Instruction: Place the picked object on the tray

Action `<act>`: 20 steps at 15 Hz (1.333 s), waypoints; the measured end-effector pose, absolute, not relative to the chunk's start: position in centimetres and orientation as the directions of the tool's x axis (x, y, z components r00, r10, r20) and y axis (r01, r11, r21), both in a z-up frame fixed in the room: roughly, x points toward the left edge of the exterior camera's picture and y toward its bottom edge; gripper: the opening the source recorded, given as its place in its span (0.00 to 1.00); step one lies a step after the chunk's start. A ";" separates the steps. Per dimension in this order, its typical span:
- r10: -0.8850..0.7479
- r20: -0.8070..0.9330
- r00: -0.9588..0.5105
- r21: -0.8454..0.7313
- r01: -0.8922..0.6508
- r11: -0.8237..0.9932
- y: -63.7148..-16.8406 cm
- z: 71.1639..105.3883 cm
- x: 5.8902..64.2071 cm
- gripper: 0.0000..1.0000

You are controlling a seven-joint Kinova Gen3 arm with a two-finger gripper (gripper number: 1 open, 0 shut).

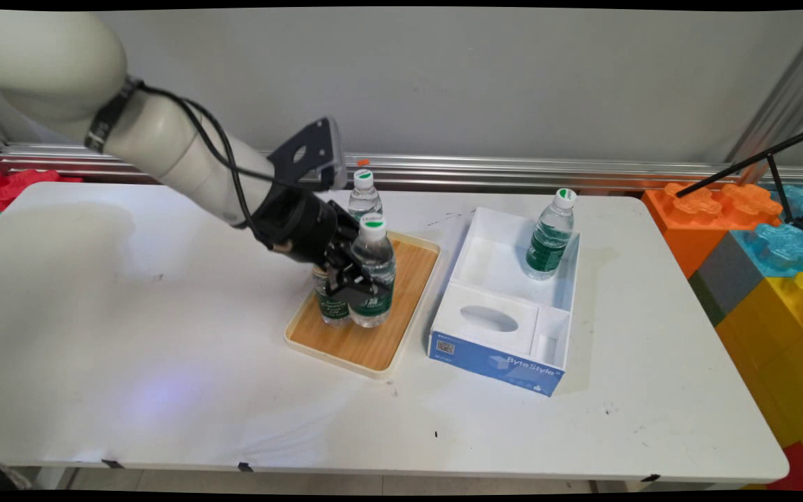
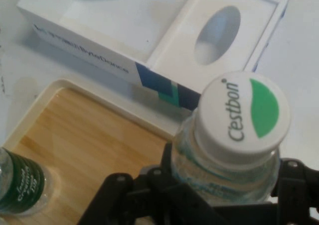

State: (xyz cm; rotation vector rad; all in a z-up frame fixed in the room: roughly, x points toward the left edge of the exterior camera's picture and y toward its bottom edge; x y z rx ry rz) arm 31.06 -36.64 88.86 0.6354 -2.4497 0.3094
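While the gripper (image 1: 358, 284) sits low over the tray (image 1: 412, 293), its jaws are clamped on the body of a bottle (image 1: 373, 275), which is held up in the air; the hand view shows that bottle's white and green cap (image 2: 242, 113) rising between the black linkage. The bottle's base hangs above the wood.

A second bottle (image 1: 328, 303) stands just beside the held one, on the arm's side and partly hidden by the gripper. A third bottle (image 1: 364, 194) stands at the tray's far end, close behind the wrist. A fourth bottle (image 1: 550, 238) stands in the large compartment of the box (image 1: 499, 359), which lies just right of the tray.

Judging from this crowding, the chief risk is a knock: the linkage is almost against the second bottle, so any sideways swing could tip it, and the wrist could clip the third one behind. The hold is on soft, clear plastic below the shoulder, so the bottle may flex and slip or tilt in the jaws if moved sharply. A low carry to the right could also catch the tray's rim or the box's near wall.
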 end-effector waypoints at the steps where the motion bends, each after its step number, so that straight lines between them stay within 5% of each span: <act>1: -0.368 0.589 -0.720 -0.078 -0.503 0.860 -36.6 88.1 31.1 0.00; 20: -0.361 0.569 -0.739 -0.133 -0.516 0.846 -34.8 82.3 28.0 0.00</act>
